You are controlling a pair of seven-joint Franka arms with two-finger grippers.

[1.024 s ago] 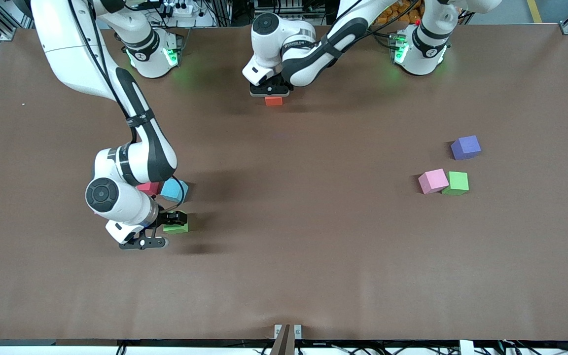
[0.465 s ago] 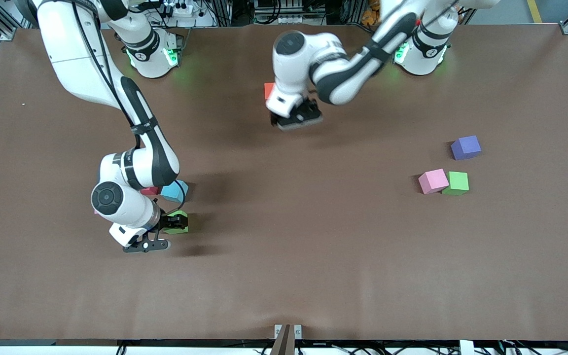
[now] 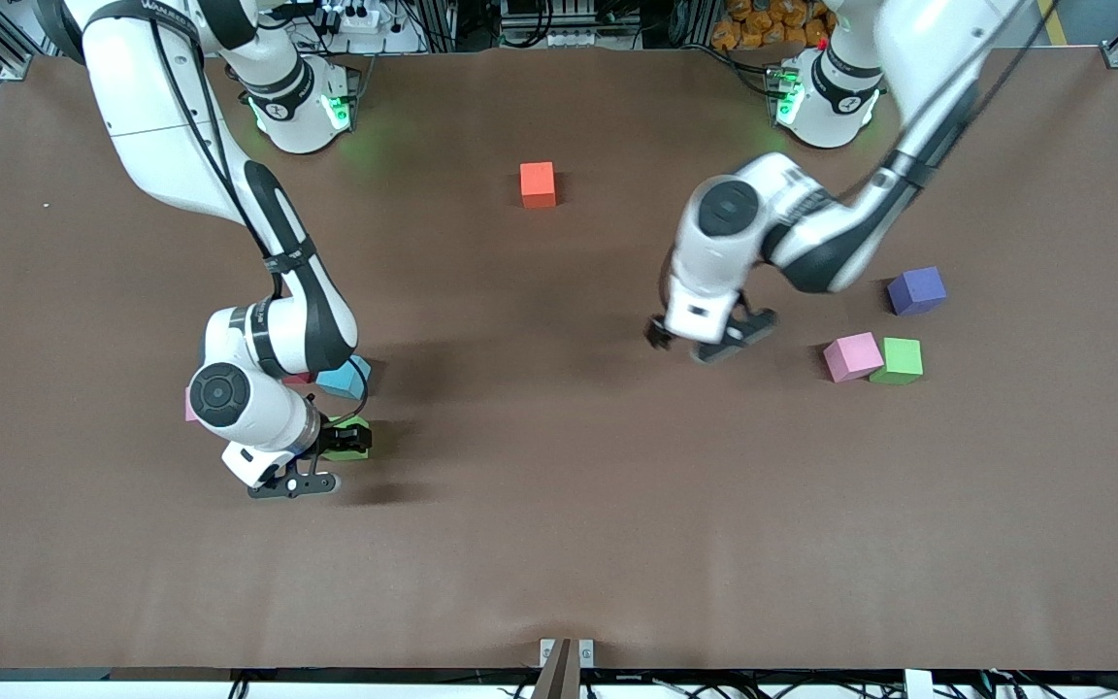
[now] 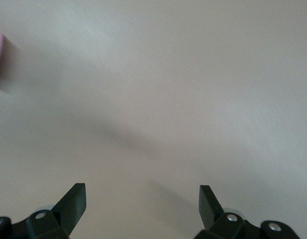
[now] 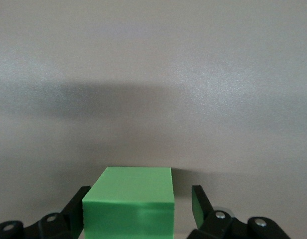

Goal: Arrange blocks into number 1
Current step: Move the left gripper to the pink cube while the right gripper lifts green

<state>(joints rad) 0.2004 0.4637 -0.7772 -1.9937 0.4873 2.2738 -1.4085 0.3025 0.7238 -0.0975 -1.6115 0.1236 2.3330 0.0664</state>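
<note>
Two grippers are over the brown surface [image 3: 559,505]. The right gripper [image 5: 138,209] sits low at the right arm's end, and a green block [image 5: 129,201] is between its fingers – one finger touches it, the other has a small gap. A light blue block [image 3: 345,377] and a red block [image 3: 299,377] lie just beside it. The left gripper [image 4: 142,206] is wide open and holds nothing. It hangs near a pink block [image 3: 852,356] that touches a second green block [image 3: 900,360]. A purple block [image 3: 916,290] is close by. An orange block [image 3: 538,183] sits alone, farther from the front camera.
</note>
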